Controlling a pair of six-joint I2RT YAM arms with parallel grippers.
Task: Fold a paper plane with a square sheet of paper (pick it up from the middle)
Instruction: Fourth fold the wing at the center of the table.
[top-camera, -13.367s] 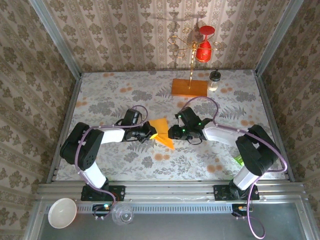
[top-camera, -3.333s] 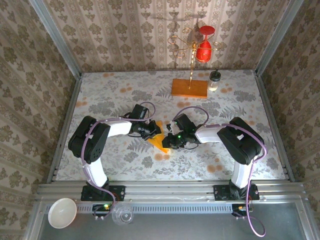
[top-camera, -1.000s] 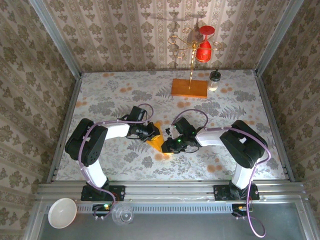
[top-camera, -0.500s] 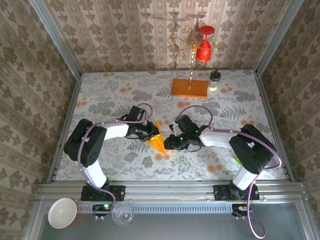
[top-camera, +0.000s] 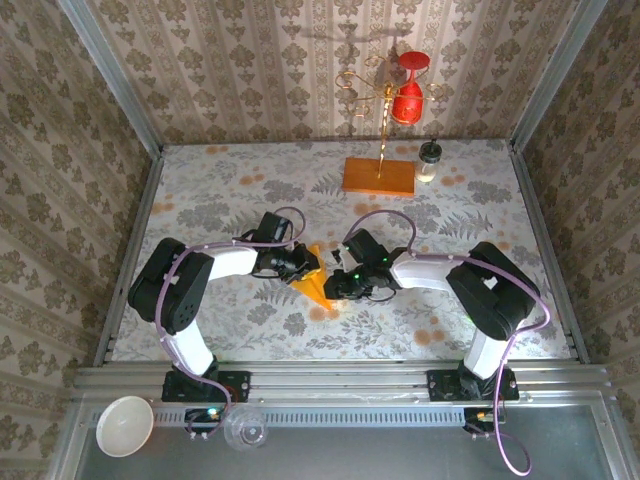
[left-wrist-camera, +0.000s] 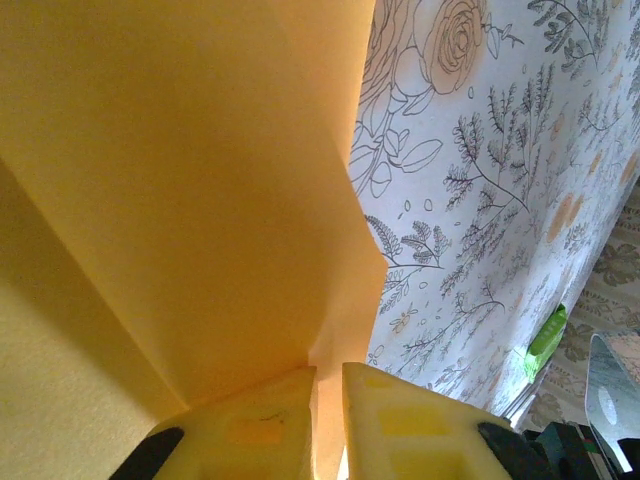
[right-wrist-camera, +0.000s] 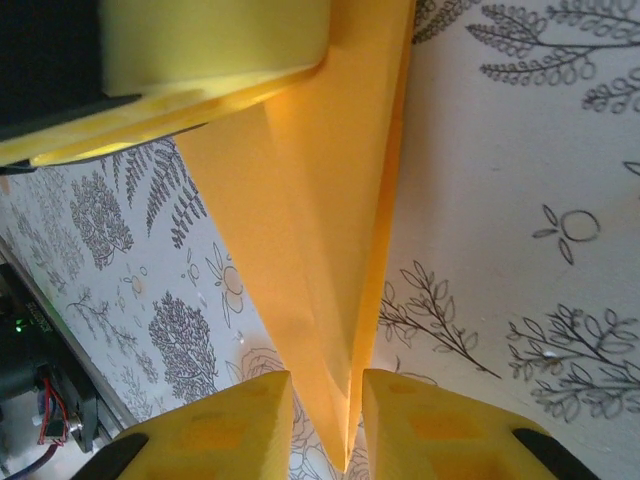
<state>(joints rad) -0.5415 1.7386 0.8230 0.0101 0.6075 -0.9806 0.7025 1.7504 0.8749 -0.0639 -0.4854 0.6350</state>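
Note:
The orange-yellow sheet of paper, folded into a narrow paper plane (top-camera: 318, 289), is held just above the flowered table between my two grippers. My left gripper (top-camera: 306, 266) is shut on its wide rear part, and a paper fold runs up between the yellow fingers (left-wrist-camera: 328, 372). My right gripper (top-camera: 339, 287) closes on the pointed nose. The tip of the paper plane (right-wrist-camera: 322, 240) hangs between its fingertips (right-wrist-camera: 325, 378), which do not yet grip it. A left finger (right-wrist-camera: 210, 50) shows at the top of the right wrist view.
A brown wooden block (top-camera: 379, 176) with a gold wire stand and a hanging red glass (top-camera: 407, 100) sits at the back. A small bottle (top-camera: 428, 160) stands beside it. A green item (left-wrist-camera: 545, 342) lies near the right arm. A white bowl (top-camera: 125, 425) and a clear cup (top-camera: 245, 428) rest on the front rail.
The right arm's elbow swung out to the right and came back, while its gripper stayed at the paper's nose. The left arm and the paper have barely moved.

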